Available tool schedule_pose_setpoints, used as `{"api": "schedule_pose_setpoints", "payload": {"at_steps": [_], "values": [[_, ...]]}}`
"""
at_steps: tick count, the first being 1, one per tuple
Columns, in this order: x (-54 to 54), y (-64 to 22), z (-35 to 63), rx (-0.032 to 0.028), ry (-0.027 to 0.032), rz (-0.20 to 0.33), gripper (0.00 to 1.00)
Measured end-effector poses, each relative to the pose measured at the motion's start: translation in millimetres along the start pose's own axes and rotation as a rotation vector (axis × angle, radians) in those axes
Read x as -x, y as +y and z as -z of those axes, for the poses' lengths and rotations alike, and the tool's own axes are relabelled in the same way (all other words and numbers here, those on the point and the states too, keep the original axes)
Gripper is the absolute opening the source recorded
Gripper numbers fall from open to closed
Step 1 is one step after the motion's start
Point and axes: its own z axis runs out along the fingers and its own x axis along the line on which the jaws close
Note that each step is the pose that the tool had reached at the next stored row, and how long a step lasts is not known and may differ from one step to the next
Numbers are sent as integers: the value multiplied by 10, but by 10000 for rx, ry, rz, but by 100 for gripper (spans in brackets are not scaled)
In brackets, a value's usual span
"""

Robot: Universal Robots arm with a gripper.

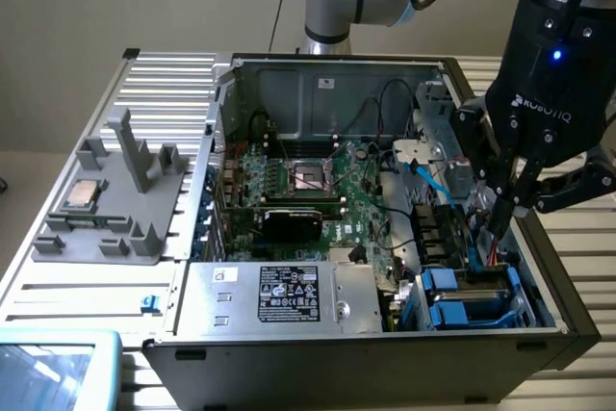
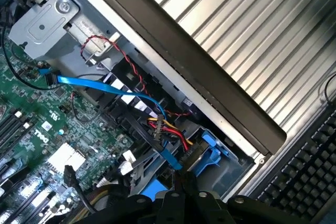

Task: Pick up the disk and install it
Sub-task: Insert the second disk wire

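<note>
Gripper (image 1: 502,207): fingers drawn close together, nothing visibly held, poised low inside open computer case (image 1: 318,63) above drive bay. Disk (image 1: 474,297): seated in blue carrier at case's front corner, beneath gripper, by power supply (image 1: 279,295). Blue SATA cable (image 2: 110,86): draped over motherboard (image 1: 318,190) toward bay.

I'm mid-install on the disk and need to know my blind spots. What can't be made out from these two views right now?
- The disk: in the exterior view its blue carrier sits in the bay; its labelled face is hidden, so full seating can't be judged.
- The claw: its fingertips dip among cables in the exterior view; whether it grips anything is unclear.
- Wrist view: the claw's dark body covers the lower bay.
- The power supply label: print too small to read.
</note>
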Motion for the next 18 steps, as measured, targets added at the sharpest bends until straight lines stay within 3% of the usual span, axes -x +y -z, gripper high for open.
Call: {"api": "schedule_pose_setpoints", "payload": {"at_steps": [3,7,14,18], "values": [[-2,1,-15,107,28,535,11],[-4,0,-19,170,104,1117,11],[-3,0,-24,158,152,1410,11],[-5,1,-32,87,295,1967,11]]}}
